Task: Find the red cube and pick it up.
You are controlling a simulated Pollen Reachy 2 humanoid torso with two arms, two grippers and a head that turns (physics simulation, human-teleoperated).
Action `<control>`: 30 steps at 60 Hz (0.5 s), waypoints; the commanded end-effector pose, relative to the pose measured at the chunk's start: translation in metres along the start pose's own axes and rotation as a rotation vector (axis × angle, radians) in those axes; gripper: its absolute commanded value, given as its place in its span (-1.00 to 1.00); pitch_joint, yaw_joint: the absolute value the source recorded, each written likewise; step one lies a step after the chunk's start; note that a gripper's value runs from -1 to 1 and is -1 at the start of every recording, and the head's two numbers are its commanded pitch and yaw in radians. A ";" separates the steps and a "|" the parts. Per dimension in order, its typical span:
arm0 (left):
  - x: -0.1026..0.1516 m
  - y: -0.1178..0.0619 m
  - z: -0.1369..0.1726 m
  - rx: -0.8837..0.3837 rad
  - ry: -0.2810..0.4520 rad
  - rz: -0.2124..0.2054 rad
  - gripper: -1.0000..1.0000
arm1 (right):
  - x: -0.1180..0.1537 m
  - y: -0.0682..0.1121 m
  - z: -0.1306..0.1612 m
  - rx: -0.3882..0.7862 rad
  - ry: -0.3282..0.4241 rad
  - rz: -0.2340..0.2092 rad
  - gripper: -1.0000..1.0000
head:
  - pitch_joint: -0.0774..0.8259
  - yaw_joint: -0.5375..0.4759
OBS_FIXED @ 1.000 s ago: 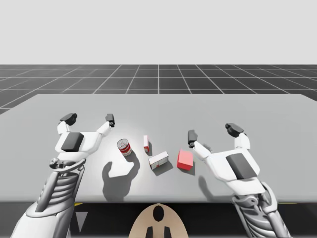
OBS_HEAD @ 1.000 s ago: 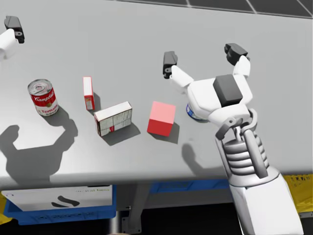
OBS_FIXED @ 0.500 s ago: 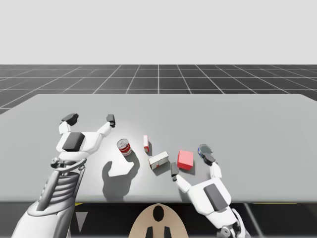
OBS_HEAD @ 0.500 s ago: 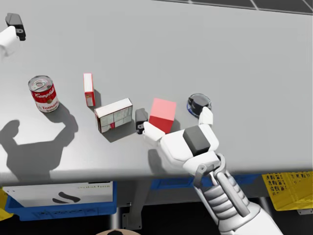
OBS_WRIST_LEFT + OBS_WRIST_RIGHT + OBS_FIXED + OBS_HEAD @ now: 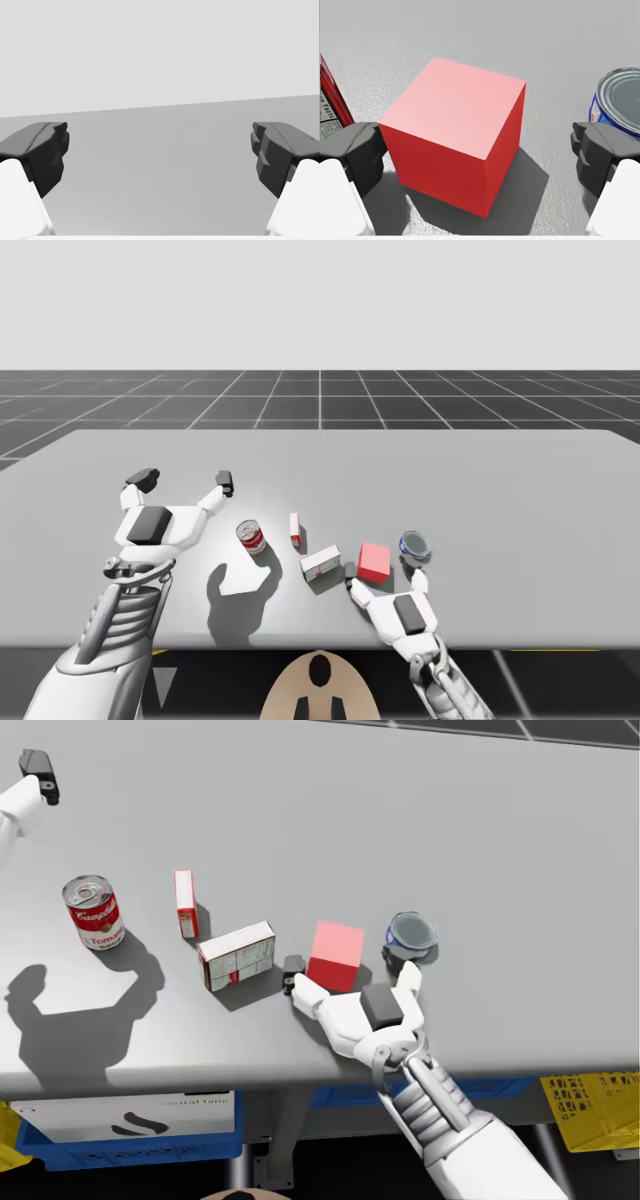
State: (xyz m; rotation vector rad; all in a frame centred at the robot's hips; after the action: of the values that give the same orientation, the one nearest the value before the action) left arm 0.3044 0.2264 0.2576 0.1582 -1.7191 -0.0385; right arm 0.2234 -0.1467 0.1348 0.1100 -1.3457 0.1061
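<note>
Labels w/ print on red-white can (image 5: 92, 912) & white-red box (image 5: 238, 956).

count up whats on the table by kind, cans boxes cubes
Cans: 2, the red and white can and the blue can
Boxes: 2, the slim red box and the white box
Cubes: 1, the red cube
Total: 5

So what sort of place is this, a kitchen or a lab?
Most likely a computer-made test scene, not a real room: a plain grey table stands on a dark grid floor under a blank backdrop, bearing a red cube, a red and white can and a blue can.
</note>
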 end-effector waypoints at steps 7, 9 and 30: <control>0.000 -0.003 0.001 -0.007 0.001 0.006 -1.00 | -0.001 0.038 -0.024 -0.010 0.033 -0.152 -1.00 | 0.88 -0.28; 0.000 -0.003 0.001 -0.008 0.000 0.006 -1.00 | 0.000 0.039 -0.026 -0.009 0.036 -0.155 -1.00 | 0.87 -0.28; -0.001 -0.006 0.002 -0.018 0.001 -0.001 -1.00 | -0.006 0.038 -0.025 -0.005 0.059 -0.162 1.00 | 0.83 -0.31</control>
State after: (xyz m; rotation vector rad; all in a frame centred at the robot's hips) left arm 0.3033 0.2235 0.2573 0.1541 -1.7205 -0.0550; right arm 0.2476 -0.1334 0.1280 0.1196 -1.3180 0.0619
